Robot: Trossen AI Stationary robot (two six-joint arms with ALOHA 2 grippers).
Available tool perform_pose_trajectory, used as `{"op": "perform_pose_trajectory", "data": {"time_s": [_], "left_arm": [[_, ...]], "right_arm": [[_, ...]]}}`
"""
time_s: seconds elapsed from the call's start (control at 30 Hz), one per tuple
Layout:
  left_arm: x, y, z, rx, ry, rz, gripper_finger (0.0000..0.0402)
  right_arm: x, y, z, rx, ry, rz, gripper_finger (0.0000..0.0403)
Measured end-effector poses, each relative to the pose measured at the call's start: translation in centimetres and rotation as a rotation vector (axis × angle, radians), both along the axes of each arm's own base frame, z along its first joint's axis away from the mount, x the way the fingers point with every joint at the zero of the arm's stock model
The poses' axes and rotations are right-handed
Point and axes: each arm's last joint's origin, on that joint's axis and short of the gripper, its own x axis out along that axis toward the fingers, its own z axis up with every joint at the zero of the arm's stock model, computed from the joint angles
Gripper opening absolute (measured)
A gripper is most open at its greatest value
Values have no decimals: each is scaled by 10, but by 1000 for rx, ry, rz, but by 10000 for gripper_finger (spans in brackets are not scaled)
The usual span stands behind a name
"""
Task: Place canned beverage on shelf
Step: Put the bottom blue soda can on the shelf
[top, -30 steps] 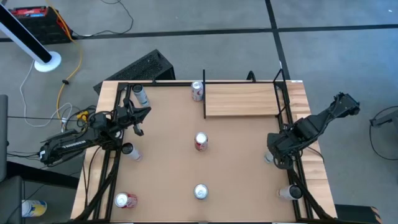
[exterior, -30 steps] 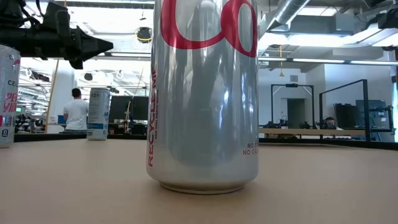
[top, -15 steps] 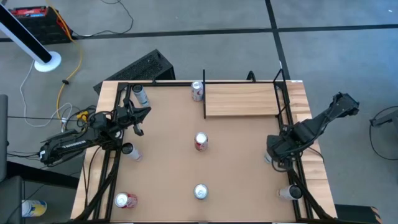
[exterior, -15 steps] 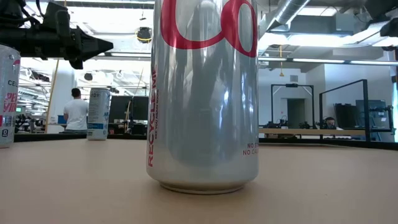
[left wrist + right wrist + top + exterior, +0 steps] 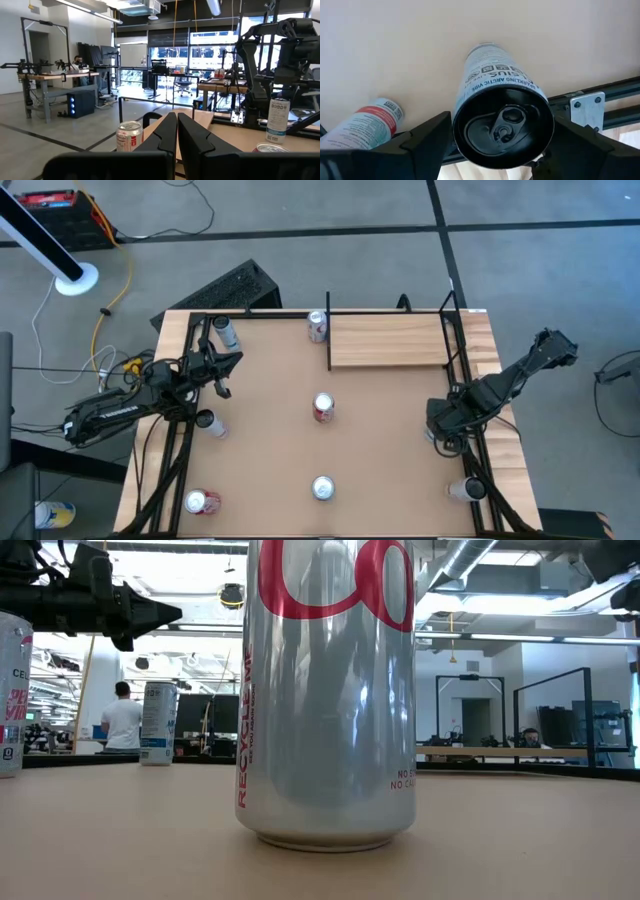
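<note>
The large tan tabletop (image 5: 380, 450) carries the small pale-wood plank shelf (image 5: 386, 341) with thin black posts at its far right corner, bare of cans. The right gripper (image 5: 444, 427) hangs low at the table's right edge, its dark fingers (image 5: 427, 135) spread wide to either side of a slim white black-topped beverage can (image 5: 497, 110), not gripping it, well short of the shelf. The left gripper (image 5: 177, 131) hovers over the table's left side with fingers pressed together on nothing, a silver-and-red can (image 5: 129, 136) beyond it.
</note>
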Motion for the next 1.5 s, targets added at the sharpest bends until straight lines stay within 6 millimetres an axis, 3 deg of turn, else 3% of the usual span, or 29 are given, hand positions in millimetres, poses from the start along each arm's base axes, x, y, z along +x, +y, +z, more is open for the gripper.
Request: {"op": "perform_pose_trajectory", "data": {"time_s": [0.33, 0.57, 0.83, 1.03, 1.2, 1.5], "left_arm": [[0, 0, 0, 0, 0, 0, 0], [0, 0, 0, 0, 0, 0, 0], [0, 0, 0, 0, -1, 0, 0], [0, 0, 0, -1, -1, 0, 0], [0, 0, 0, 6, 2, -1, 0], [0, 0, 0, -6, -4, -8, 0]], "right_arm": [[1, 0, 0, -4, -7, -127, 286], [3, -2, 1, -9, -27, -151, 280], [15, -16, 30, -11, -139, -204, 278], [29, -42, 60, -83, -221, -226, 278], [58, -71, 80, -155, -226, -138, 278], [110, -155, 102, -232, -189, -11, 278]]}}
